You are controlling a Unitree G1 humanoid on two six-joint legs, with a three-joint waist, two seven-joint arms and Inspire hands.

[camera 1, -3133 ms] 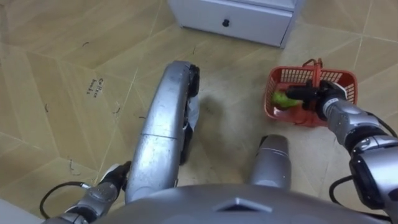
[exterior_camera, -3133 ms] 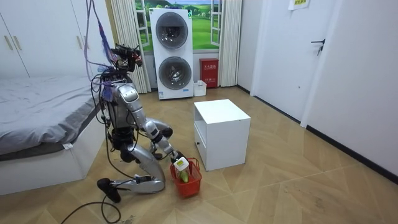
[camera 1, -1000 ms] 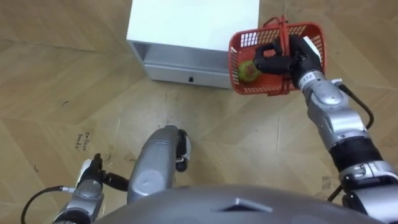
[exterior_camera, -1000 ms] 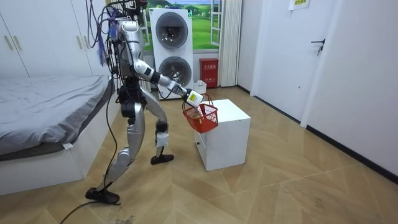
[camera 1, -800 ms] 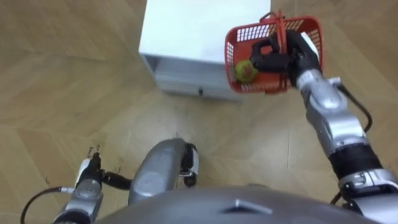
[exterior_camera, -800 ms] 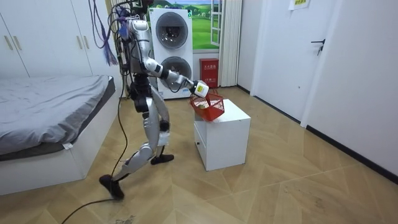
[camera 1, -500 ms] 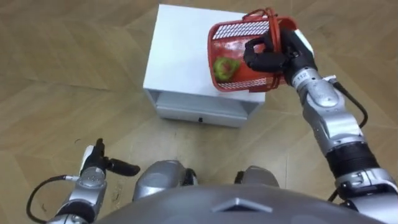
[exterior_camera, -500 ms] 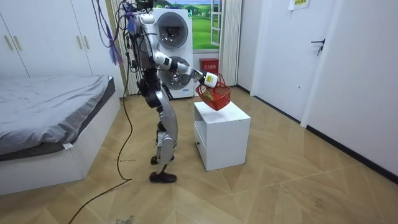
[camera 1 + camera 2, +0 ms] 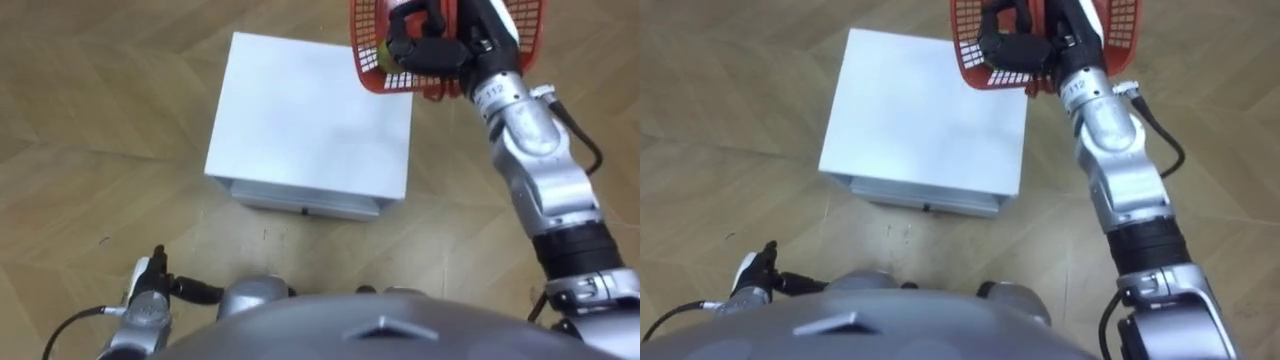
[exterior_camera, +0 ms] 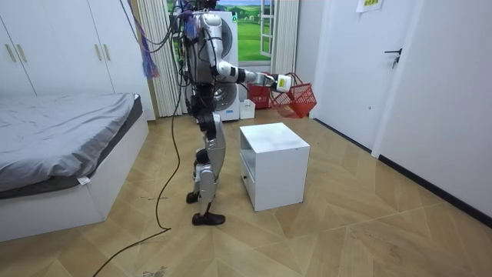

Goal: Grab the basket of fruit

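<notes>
left eye view: right hand [image 9: 440, 48] closed round handle of red fruit basket [image 9: 530, 25]; basket hangs under it, raised above far corner of white cabinet [image 9: 310, 120]. left hand [image 9: 148, 300] low, left.

Red mesh fruit basket [image 9: 520, 30] held aloft; tilted

robot stands by white cabinet [image 10: 274, 165], right hand [image 10: 283, 82] gripping red basket [image 10: 302, 98]

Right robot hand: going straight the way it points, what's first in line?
Right robot hand holds the fruit basket; beyond it, above the white cabinet, way looks free to the white wall; depth unclear.
</notes>
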